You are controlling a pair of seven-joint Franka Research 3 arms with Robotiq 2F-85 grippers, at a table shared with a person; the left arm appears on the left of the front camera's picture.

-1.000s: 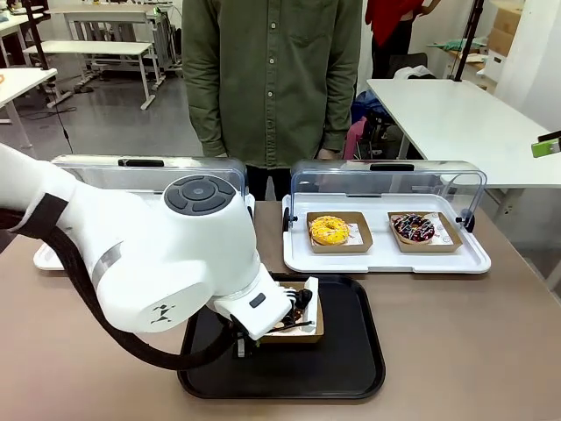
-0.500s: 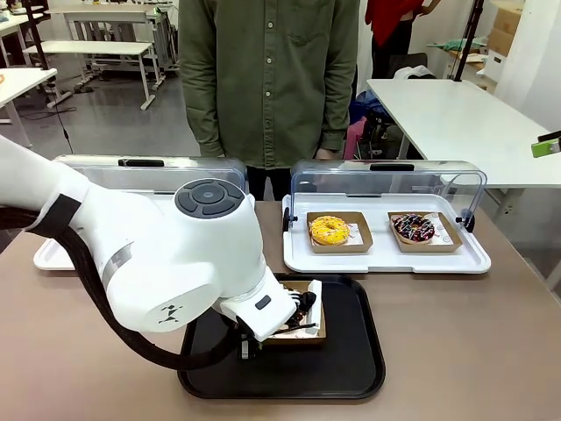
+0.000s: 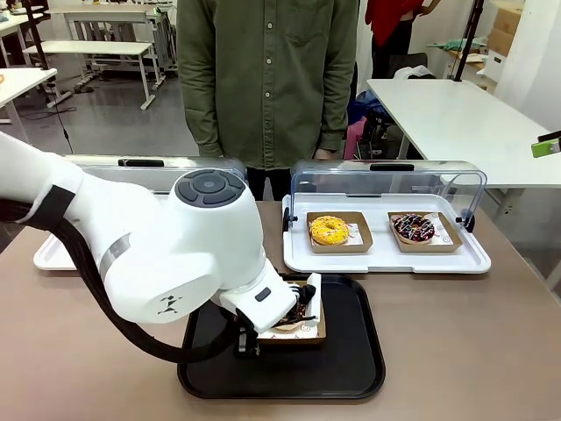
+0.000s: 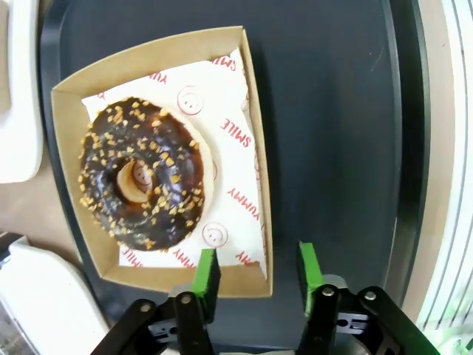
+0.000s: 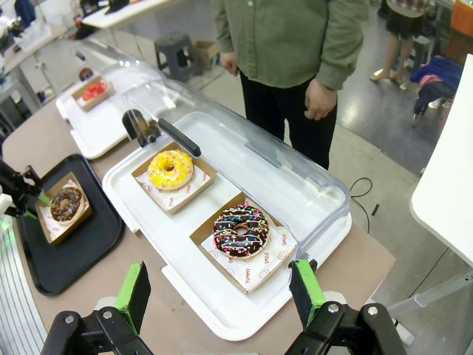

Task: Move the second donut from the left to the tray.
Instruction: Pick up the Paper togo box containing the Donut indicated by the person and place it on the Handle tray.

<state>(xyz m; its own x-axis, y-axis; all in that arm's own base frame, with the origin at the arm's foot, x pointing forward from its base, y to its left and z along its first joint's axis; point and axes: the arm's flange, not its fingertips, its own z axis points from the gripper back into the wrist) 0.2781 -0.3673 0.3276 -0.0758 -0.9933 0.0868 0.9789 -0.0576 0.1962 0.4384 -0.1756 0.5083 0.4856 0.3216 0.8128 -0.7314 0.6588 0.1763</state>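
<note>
The left gripper [image 4: 255,274] has let go, and its two green pads [image 4: 206,274] stand apart. The near edge of a brown cardboard holder [image 4: 255,159] sits right by the gap between them, but the pads are not squeezing it. The chocolate donut [image 4: 143,174] lies in that holder, just ahead of the claw and a bit to one side. The donut is a fat ring with shiny dark glaze and tiny pale crumbs stuck on top. Under it is thin white paper with red words and little smiley faces. The holder is a flat square box with low walls. It sits on the black tray [image 4: 332,126], which looks smooth and dull, with round corners and a low raised rim.

Across the table from that claw, a clear curved lid [image 3: 386,184] stands open over a white tray [image 3: 386,260]. A yellow donut [image 3: 329,230] and a dark donut with bright sprinkles [image 3: 414,227] sit there, each in its own brown box.

The right gripper [image 5: 222,292] is wide open and holds nothing. It hangs high up, off to the right of the white tray. Beyond it stands a person in a green shirt [image 5: 295,29].
</note>
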